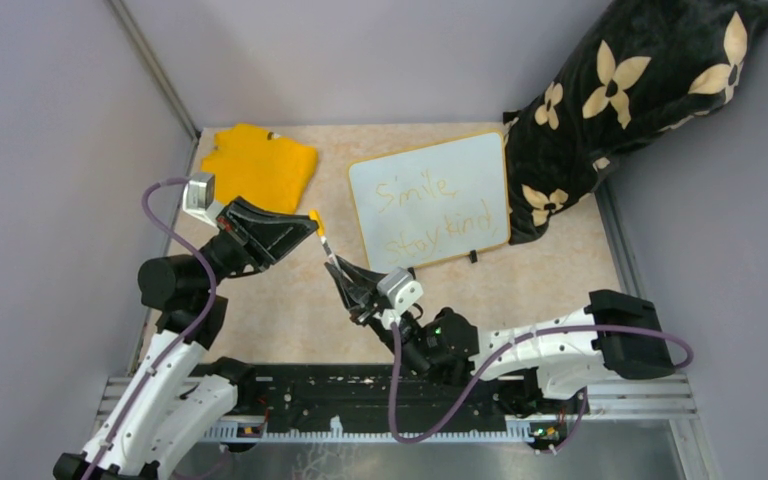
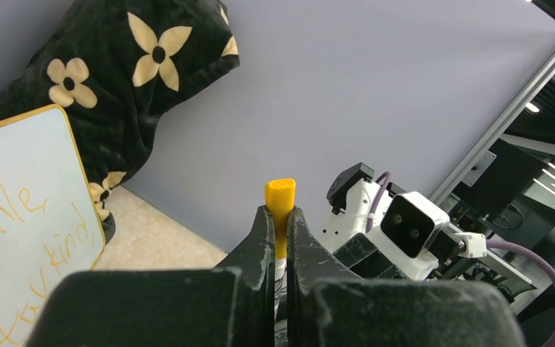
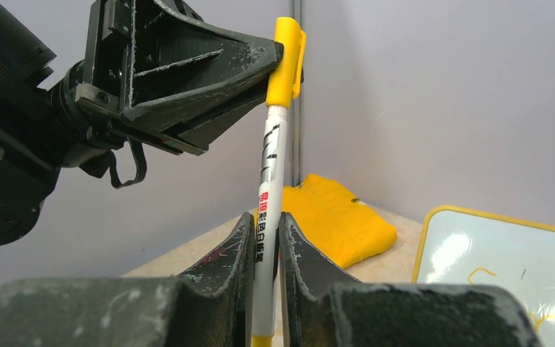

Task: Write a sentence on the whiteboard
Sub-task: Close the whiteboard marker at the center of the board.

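The whiteboard (image 1: 430,200) with its yellow rim lies on the table at centre right, also seen at an edge of the left wrist view as the whiteboard (image 2: 22,217). The sentence (image 1: 430,215) reads "Smile" and "Stay kind" in orange on it. A white marker (image 3: 269,195) with a yellow cap (image 3: 286,61) hangs in the air between both arms. My right gripper (image 3: 264,224) is shut on the marker's barrel. My left gripper (image 2: 280,217) is shut on the yellow cap (image 2: 280,210). From above the marker (image 1: 326,245) spans the two grippers, left of the board.
A yellow cloth (image 1: 260,165) lies at the back left of the table. A black cushion with cream flowers (image 1: 620,100) leans against the back right corner, touching the board's right edge. Grey walls close in the left, back and right.
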### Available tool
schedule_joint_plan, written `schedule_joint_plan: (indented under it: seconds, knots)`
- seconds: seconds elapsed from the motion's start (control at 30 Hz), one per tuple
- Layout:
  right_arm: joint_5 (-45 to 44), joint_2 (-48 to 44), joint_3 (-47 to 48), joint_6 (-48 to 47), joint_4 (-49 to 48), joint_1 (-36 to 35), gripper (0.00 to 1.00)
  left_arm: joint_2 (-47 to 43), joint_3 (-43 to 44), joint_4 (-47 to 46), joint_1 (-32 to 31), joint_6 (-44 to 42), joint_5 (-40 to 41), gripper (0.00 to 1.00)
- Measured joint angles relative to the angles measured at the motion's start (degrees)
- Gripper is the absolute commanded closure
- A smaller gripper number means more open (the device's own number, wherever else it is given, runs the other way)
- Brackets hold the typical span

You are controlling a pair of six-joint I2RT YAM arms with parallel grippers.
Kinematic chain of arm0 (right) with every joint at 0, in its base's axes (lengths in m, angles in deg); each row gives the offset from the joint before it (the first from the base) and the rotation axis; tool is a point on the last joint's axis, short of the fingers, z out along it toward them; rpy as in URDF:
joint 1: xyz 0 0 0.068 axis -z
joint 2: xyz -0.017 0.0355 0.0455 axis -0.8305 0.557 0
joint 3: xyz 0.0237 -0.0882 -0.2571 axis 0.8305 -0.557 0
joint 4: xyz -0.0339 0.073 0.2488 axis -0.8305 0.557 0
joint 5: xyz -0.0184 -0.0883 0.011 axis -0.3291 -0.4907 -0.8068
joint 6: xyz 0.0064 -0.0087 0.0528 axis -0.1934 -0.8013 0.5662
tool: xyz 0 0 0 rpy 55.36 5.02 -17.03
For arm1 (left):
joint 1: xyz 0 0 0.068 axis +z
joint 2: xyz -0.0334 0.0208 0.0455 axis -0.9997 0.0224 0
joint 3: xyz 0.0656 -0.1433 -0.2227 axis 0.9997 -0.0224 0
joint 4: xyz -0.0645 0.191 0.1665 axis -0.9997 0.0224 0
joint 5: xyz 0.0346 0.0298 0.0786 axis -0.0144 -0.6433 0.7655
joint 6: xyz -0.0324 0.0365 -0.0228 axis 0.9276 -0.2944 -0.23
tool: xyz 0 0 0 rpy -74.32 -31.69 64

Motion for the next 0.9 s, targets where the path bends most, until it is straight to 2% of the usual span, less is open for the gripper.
schedule_joint_plan:
  seconds: [0.23,0.53,0.9]
  knots:
    - [-0.26,-0.92,0.76,-0.52,3.06,0.28,1.00,0.24,2.05,3.89,-0.63,-3.93,-0.35,1.00]
    - [-0.15,-4.02,0.76,-0.52,7.21,0.33,1.00,0.28,7.61,14.40,-1.29,-12.09,-1.40,1.00]
    - [-1.05,-4.46,0.79,-1.33,9.27,0.39,1.00,0.96,7.89,16.33,-2.23,-14.88,-2.80,1.00]
